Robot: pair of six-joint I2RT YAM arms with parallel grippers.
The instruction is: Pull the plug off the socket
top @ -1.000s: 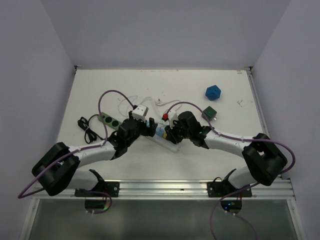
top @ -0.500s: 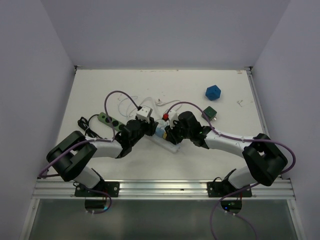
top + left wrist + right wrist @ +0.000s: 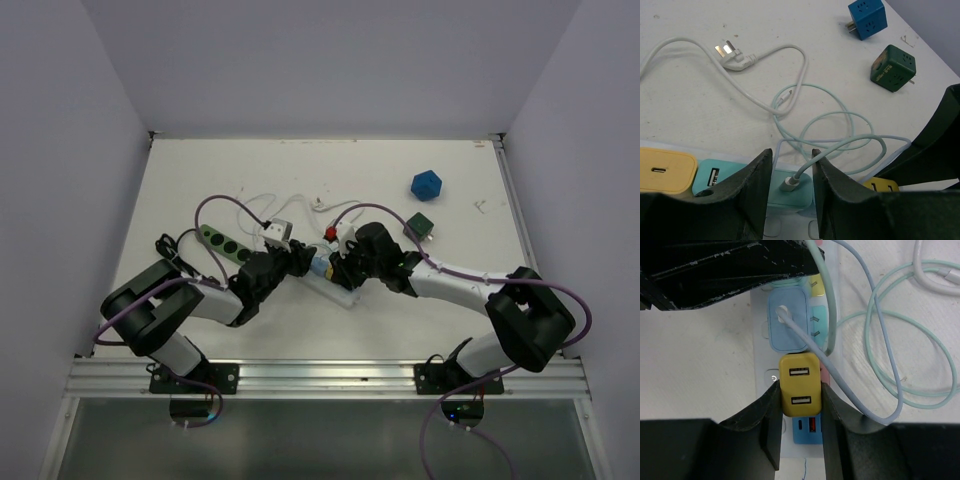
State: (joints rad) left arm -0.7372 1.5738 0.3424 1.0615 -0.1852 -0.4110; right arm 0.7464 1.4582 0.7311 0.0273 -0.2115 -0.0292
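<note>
My left end effector [image 3: 789, 162] looks part open around the cable plug in the teal charger, seated in the white power strip [image 3: 762, 347] on the surface; my right end effector [image 3: 800, 396] grasps the yellow adapter [image 3: 799, 371] beside it. I should pull straight off the socket without twisting; the right must pin the strip down.

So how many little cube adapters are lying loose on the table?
2. The blue cube sits toward the far right of the table; the green cube lies just nearer than it. Others may be hidden from view.
</note>
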